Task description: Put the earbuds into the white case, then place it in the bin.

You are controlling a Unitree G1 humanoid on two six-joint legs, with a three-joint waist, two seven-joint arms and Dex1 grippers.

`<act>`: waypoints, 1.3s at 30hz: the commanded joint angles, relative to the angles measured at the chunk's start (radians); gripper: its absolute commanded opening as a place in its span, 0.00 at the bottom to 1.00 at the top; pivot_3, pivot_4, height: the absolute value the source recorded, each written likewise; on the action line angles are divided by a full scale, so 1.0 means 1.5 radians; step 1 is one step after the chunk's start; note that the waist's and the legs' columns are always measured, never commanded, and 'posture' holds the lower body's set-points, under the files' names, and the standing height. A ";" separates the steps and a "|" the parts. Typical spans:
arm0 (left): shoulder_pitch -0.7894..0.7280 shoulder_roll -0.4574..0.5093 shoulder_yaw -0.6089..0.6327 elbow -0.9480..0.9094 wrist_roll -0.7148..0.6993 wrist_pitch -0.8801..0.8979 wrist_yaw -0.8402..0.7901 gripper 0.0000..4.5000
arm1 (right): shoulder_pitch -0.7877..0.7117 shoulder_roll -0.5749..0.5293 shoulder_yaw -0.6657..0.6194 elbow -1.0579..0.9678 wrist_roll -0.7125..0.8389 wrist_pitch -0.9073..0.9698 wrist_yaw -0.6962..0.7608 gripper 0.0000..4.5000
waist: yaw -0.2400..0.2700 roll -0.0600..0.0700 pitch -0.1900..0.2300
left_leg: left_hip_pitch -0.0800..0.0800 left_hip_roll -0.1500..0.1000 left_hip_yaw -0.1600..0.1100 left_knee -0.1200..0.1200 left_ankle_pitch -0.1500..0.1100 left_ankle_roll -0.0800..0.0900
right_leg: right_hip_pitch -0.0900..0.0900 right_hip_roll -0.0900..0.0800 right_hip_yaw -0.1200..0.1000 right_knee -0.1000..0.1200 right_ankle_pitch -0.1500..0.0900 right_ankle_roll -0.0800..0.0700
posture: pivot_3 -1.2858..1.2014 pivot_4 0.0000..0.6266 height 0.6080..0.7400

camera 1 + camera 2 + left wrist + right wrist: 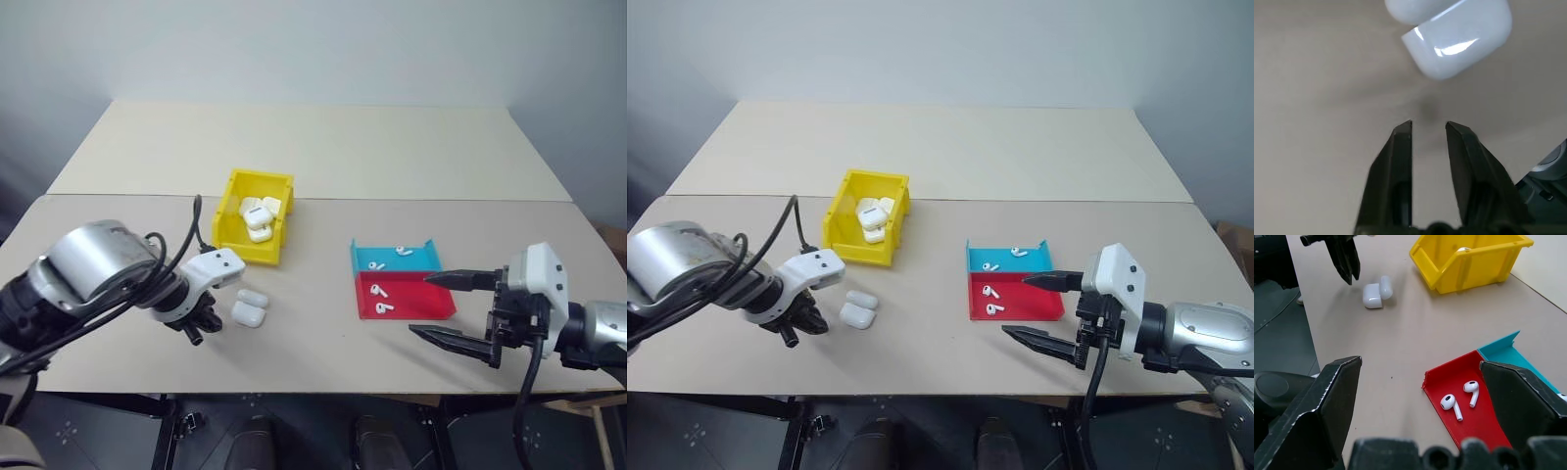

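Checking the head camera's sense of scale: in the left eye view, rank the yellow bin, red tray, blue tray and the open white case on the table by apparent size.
1. Yellow bin
2. Red tray
3. Blue tray
4. Open white case

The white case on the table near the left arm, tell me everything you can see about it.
The white case is a small, glossy, rounded pebble of what looks like smooth plastic. It lies open on the beige table, its lid flipped back so the two halves sit side by side, joined at the hinge. It rests in front of the yellow bin, apart from it. The left end effector stands beside the case, its fingers slightly parted with nothing between them. No earbuds show in it.
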 commanded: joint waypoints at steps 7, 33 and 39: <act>-0.103 0.028 -0.039 0.062 -0.149 0.002 0.042 0.98 | -0.012 0.002 -0.004 -0.007 0.003 -0.014 0.007 1.00 | 0.001 0.000 0.000 | 0.000 0.000 0.000 0.000 0.000 0.000 | 0.000 0.000 0.000 0.000 0.000 0.000 | 0.52 0.24 1.00; -0.249 -0.058 -0.256 0.282 -0.736 -0.078 0.659 0.99 | 0.013 0.012 -0.011 -0.031 0.017 -0.007 0.000 1.00 | -0.001 0.000 0.000 | 0.000 0.000 0.000 0.001 0.000 0.000 | 0.000 0.000 0.000 0.001 0.000 0.000 | 0.52 0.24 1.00; -0.243 -0.059 -0.241 0.274 -0.736 -0.080 0.654 0.99 | 0.019 0.010 -0.013 -0.035 0.023 -0.007 0.000 1.00 | 0.000 0.000 0.000 | 0.000 0.000 0.000 0.001 0.000 0.000 | 0.000 0.000 0.000 0.000 0.000 0.000 | 0.52 0.24 1.00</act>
